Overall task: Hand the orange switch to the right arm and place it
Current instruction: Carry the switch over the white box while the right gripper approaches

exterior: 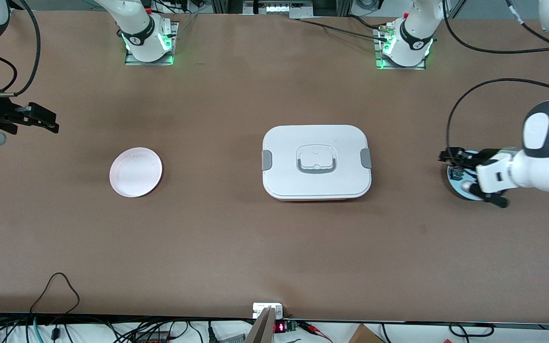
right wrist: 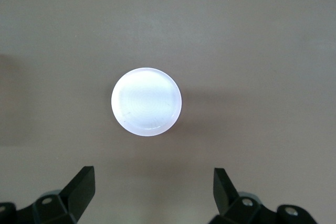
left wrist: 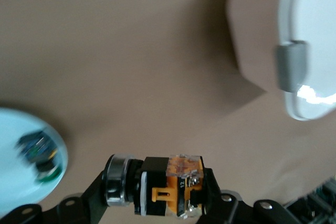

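Pinching the small black-and-orange switch (left wrist: 165, 184) across its body, the left gripper (exterior: 462, 164) hovers over the pale blue dish (exterior: 456, 183); its long axis lies crosswise between the fingers (left wrist: 94, 200). The right gripper (exterior: 41, 119), fingers spread, waits over the bench (exterior: 236, 228) near the white round plate (exterior: 136, 172), well apart.

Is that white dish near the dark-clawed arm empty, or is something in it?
Empty. The right wrist view looks straight down into the white dish and shows only its bare bottom; the open right gripper holds nothing.
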### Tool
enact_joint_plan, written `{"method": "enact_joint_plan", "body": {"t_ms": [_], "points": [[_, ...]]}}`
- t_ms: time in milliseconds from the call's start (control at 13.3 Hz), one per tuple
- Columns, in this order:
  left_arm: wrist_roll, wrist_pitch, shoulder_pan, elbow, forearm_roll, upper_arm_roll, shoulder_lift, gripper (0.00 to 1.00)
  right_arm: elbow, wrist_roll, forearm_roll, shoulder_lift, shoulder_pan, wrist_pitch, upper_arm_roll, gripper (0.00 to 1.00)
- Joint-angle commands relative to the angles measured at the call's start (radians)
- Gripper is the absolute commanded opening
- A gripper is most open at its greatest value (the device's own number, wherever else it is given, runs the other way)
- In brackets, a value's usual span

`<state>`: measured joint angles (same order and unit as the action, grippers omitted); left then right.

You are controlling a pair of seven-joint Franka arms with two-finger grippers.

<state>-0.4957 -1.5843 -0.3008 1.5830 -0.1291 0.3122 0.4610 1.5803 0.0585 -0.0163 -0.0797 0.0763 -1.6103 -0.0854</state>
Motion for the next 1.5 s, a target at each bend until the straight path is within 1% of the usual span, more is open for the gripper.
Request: {"method": "enact_joint_plan", "body": {"t_ms": [0,150,375,450,524,599,674,749,824,899,974,1049,1124,1199,1274,1423], "points": [[-0.317,-0.060,-0.003,-0.034,-0.157,0.039,0.068,0.29,-0.002,-0.011,0.009,0.008,-0.003,0.009,0.001,1.00],[-0.539,-0.120,0.002,-0.034,-0.277,0.077,0.102,0.26,-0.002,-0.011,0.009,0.006,-0.001,0.009,0.001,1.00],[-0.810,-0.195,0.020,-0.034,-0.450,0.149,0.122,0.15,-0.002,-0.002,0.009,0.006,-0.004,0.010,0.000,1.00],[-0.873,-0.227,0.026,-0.034,-0.504,0.166,0.122,0.14,-0.003,0.001,0.010,0.008,-0.004,0.010,0.000,1.00],[-0.935,-0.250,0.043,-0.034,-0.574,0.188,0.122,0.13,-0.003,0.004,0.013,0.006,-0.004,0.010,0.000,1.00],[-1.011,-0.273,0.063,-0.035,-0.656,0.194,0.131,0.12,-0.003,0.006,0.015,0.008,-0.003,0.012,0.001,1.00],[-1.131,-0.313,0.098,-0.035,-0.747,0.195,0.142,0.11,-0.003,0.006,0.015,0.008,0.000,0.016,0.004,1.00],[-1.256,-0.331,0.121,-0.034,-0.855,0.196,0.142,0.08,-0.003,0.006,0.034,0.009,0.003,0.026,0.009,1.00],[-1.338,-0.338,0.149,-0.026,-0.947,0.196,0.137,0.07,-0.003,0.003,0.108,0.014,0.006,0.032,0.009,1.00],[-1.366,-0.344,0.167,-0.026,-0.992,0.196,0.134,0.07,-0.003,0.001,0.174,0.014,0.005,0.033,0.007,1.00],[-1.368,-0.377,0.195,-0.026,-1.029,0.203,0.127,0.05,-0.003,0.007,0.238,0.014,0.005,0.055,0.009,1.00],[-1.368,-0.420,0.210,-0.023,-1.046,0.226,0.111,0.04,-0.003,0.004,0.310,0.012,0.006,0.075,0.009,1.00],[-1.368,-0.492,0.210,-0.018,-1.073,0.273,0.107,0.03,-0.002,0.006,0.400,0.012,0.007,0.082,0.009,1.00],[-1.367,-0.543,0.209,-0.015,-1.086,0.319,0.107,0.03,0.001,0.021,0.457,0.006,0.007,0.085,0.010,1.00],[-1.367,-0.577,0.210,-0.009,-1.103,0.341,0.108,0.03,0.006,0.050,0.513,0.000,0.007,0.098,0.009,1.00],[-1.368,-0.628,0.233,-0.011,-1.171,0.347,0.108,0.03,0.013,0.069,0.631,-0.023,0.016,0.109,0.010,1.00]]}}
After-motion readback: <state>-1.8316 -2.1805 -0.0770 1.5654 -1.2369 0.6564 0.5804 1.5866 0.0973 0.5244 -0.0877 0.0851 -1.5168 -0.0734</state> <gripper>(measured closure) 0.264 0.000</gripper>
